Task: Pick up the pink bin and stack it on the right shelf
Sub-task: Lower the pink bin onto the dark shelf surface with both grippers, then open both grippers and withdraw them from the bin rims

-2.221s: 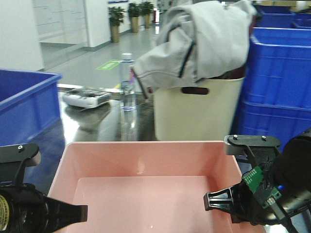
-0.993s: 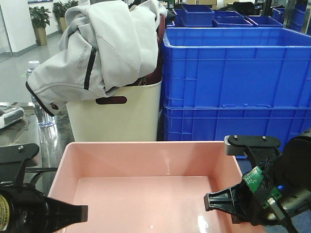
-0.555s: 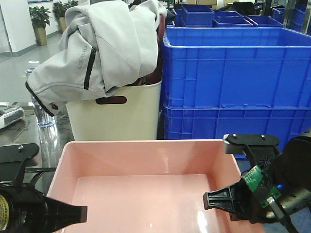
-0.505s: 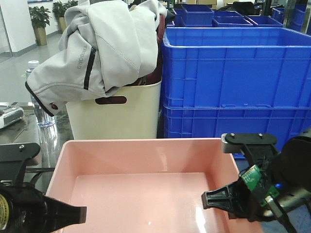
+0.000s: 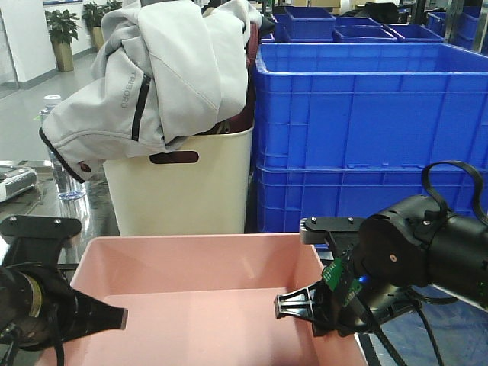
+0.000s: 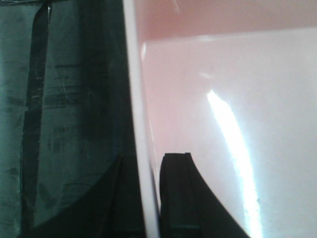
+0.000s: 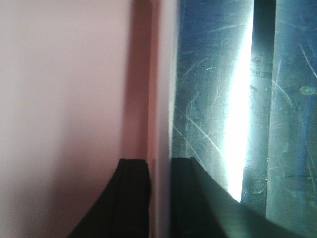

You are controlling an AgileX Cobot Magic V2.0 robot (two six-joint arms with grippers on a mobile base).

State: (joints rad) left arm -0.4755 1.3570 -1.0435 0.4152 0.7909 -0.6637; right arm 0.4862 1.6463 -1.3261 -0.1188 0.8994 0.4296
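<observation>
2 grippers are letting go of the pink bin (image 5: 198, 305): the left gripper (image 6: 148, 166) and right gripper (image 7: 159, 168) each have jaws opening around a side wall. The bin lies over the right shelf (image 7: 218, 124), though I cannot tell whether it touches. The grab looks done and the release is under way. Beyond stand blue crates (image 5: 366, 114).

The grey jacket (image 5: 175, 69) carries vertical sleeve lettering that reads roughly "TRIBORD"

Warehouse or logistics hall, as I see it through the cameras.
Deep blue crates (image 5: 366, 107) stand stacked along the right with more behind. I see a scratched steel shelf top (image 6: 69, 99) marked with black tape (image 6: 32, 109), a polished floor (image 5: 19, 114) running back to a potted plant (image 5: 61, 30), and a grey jacket (image 5: 168, 69) dumped over a cream bin (image 5: 179, 191).
</observation>
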